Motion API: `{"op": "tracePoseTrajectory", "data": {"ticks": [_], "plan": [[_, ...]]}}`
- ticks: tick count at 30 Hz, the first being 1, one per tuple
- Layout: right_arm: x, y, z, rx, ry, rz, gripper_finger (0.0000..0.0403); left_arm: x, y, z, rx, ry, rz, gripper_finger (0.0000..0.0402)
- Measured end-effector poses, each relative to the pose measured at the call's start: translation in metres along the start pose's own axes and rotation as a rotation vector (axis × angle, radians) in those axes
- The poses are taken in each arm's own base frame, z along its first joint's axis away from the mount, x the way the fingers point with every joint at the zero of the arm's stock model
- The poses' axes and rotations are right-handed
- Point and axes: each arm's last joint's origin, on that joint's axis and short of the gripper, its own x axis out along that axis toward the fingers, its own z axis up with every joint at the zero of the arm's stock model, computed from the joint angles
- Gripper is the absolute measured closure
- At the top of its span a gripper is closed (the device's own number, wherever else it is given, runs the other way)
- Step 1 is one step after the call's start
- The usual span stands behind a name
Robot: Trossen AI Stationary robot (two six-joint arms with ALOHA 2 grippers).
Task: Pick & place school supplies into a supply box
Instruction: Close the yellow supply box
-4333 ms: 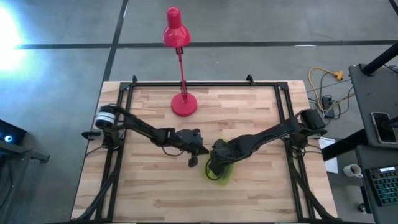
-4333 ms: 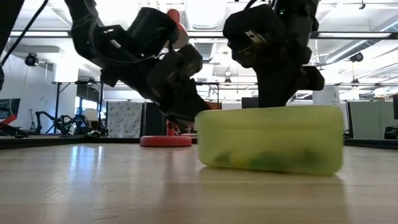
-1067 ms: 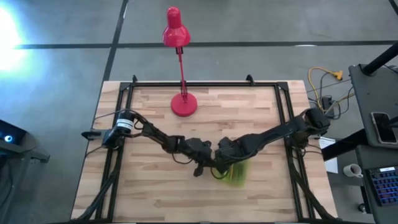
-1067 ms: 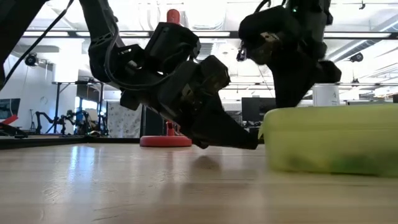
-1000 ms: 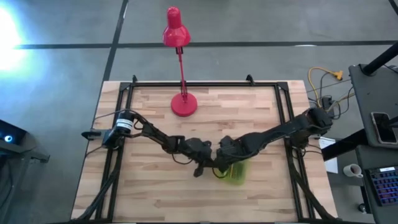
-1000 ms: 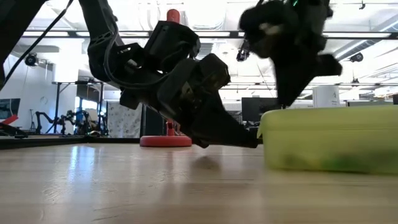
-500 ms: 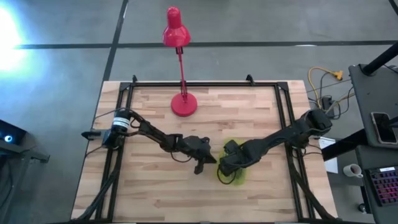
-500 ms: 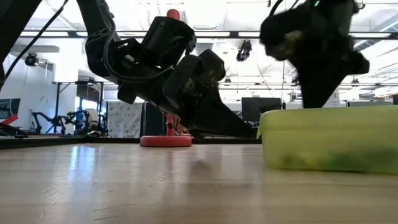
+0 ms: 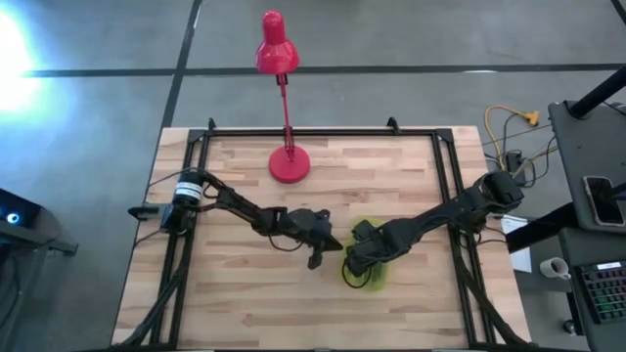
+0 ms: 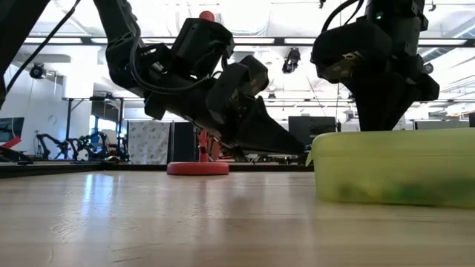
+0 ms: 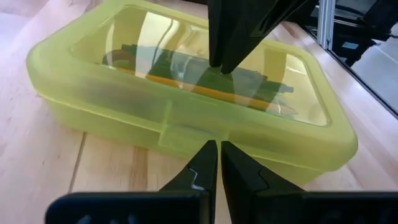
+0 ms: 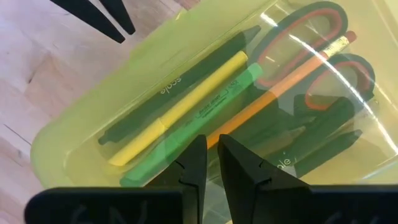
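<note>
Supply box on bench, lid down, school supplies inside. My right end effector pressing lid, fingers nearly together, holding nothing; left end effector shut, empty, beside latch. Risk: off-centre push skids box, latch stays unfastened.

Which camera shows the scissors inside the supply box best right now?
The right wrist view: the scissors show through the supply box lid beside pencils. The left wrist view shows only blurred contents; the low and high views show just the box, no scissors.
</note>
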Motion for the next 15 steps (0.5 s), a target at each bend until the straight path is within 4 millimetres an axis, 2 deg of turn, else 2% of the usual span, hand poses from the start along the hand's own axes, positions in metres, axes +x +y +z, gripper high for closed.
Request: {"op": "tracePoseTrajectory", "data": {"ticks": [7,10,15], "plan": [[0.001,0.001,0.001,0.001,0.01,0.016,0.0365,0.001,0.0,-0.001,0.047,-0.005,-0.001,0.0396],[0.001,0.001,0.002,0.005,0.02,0.027,0.0365,0.008,0.001,-0.004,0.049,0.008,-0.032,0.0396],[0.002,-0.001,0.001,0.006,0.051,0.017,0.0365,0.023,0.002,0.004,0.074,0.014,-0.062,0.0396]]}}
